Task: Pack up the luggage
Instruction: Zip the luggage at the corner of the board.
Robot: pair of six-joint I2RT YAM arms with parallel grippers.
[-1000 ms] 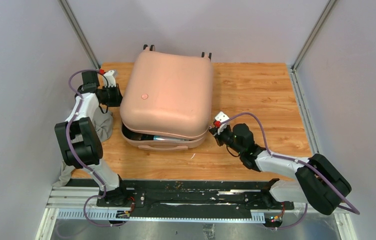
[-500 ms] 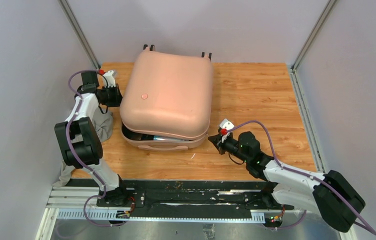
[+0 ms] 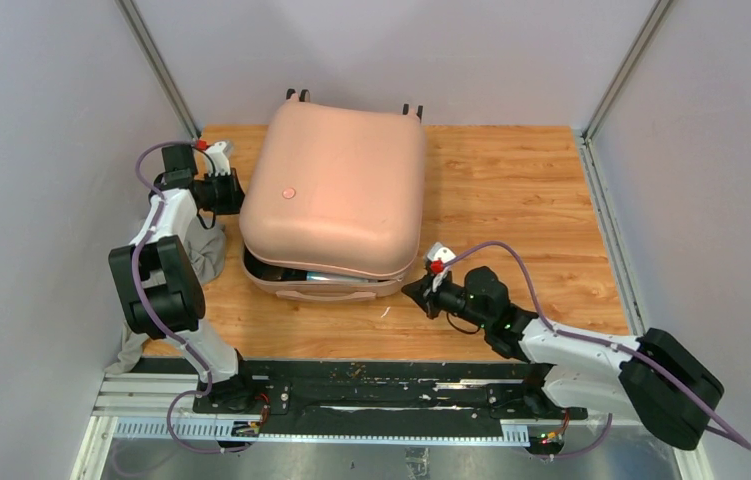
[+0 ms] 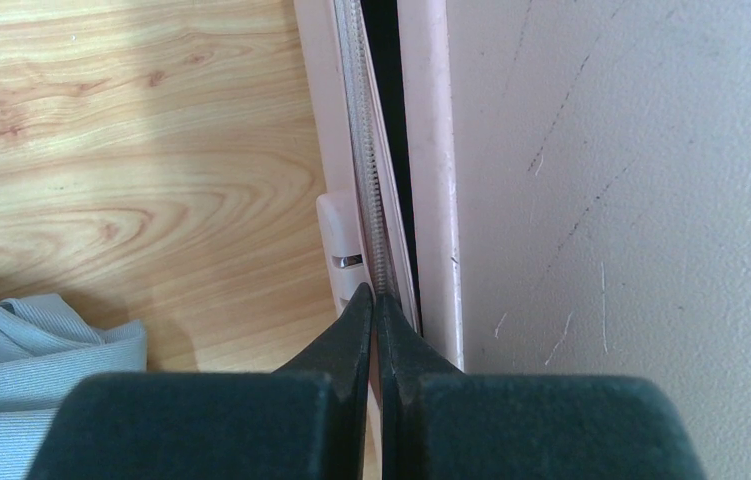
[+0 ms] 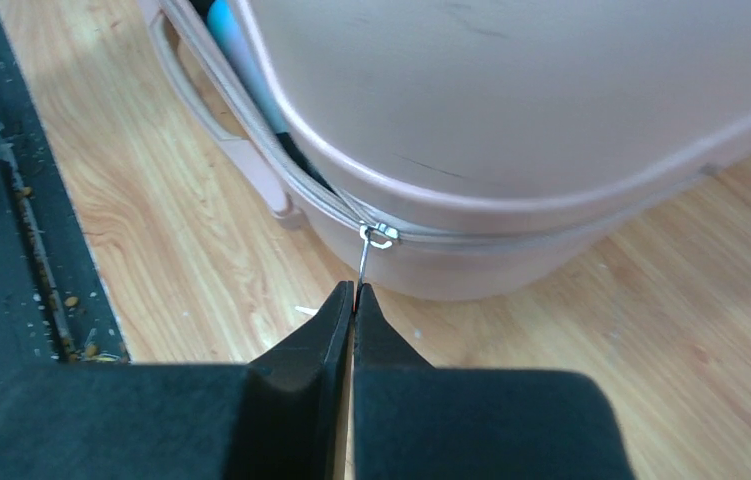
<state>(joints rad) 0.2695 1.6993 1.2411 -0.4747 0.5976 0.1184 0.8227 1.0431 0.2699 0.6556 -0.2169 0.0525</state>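
The pale pink luggage point(image 3: 336, 190) lies flat on the wooden table, its lid lowered with a gap still showing along the front edge. My right gripper point(image 3: 412, 292) is at the front right corner, shut on the thin metal zipper pull point(image 5: 364, 262), which hangs from the slider point(image 5: 381, 236). My left gripper point(image 3: 241, 190) is shut at the left side, its tips point(image 4: 373, 296) pressed against the zipper track point(image 4: 376, 220). I cannot tell whether they pinch anything. A blue item point(image 5: 223, 28) shows inside the gap.
A grey cloth point(image 3: 207, 252) lies on the table beside the left arm, also seen as a grey cloth point(image 4: 21, 350) at the left wrist view's lower left. The luggage's side handle point(image 5: 251, 160) faces the black base rail point(image 3: 371, 385). Grey walls enclose three sides.
My right gripper has slid round the luggage's front right corner toward the near edge and the left, keeping hold of the zipper pull. The left arm has not moved.
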